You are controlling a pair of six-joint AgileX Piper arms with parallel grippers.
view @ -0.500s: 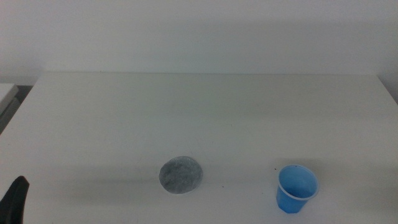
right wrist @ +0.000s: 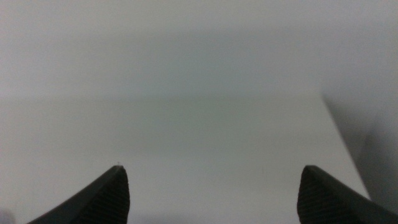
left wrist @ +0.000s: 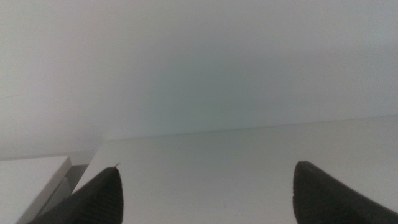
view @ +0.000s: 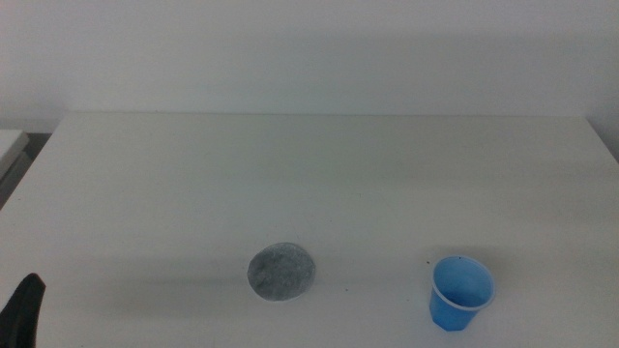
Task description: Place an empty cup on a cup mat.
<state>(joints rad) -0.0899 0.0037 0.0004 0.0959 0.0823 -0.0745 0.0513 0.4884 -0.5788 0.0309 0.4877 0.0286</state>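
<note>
The big white desk [view: 319, 174] fills most of the middle view. A pale wall stands behind its far edge.

The cup mat [view: 281, 272] is a flat, round, grey spotted disc. It lies on the desk toward the near edge. Nothing is on top of it.

The cup [view: 460, 293] is small and bright blue with a thin pale rim. It stands upright on the desk, off to the right of the cup mat and well apart from it. It is a bit nearer to the front edge than the cup mat is. Its inside is blue and looks empty.

The left gripper [left wrist: 208, 193] is far to the left of the cup mat, by the near left corner of the desk. Its fingers are spread wide apart and hold nothing.

The right gripper [right wrist: 211, 193] does not show in the middle view. Its fingers are also spread wide, with only bare desk between them.
</note>
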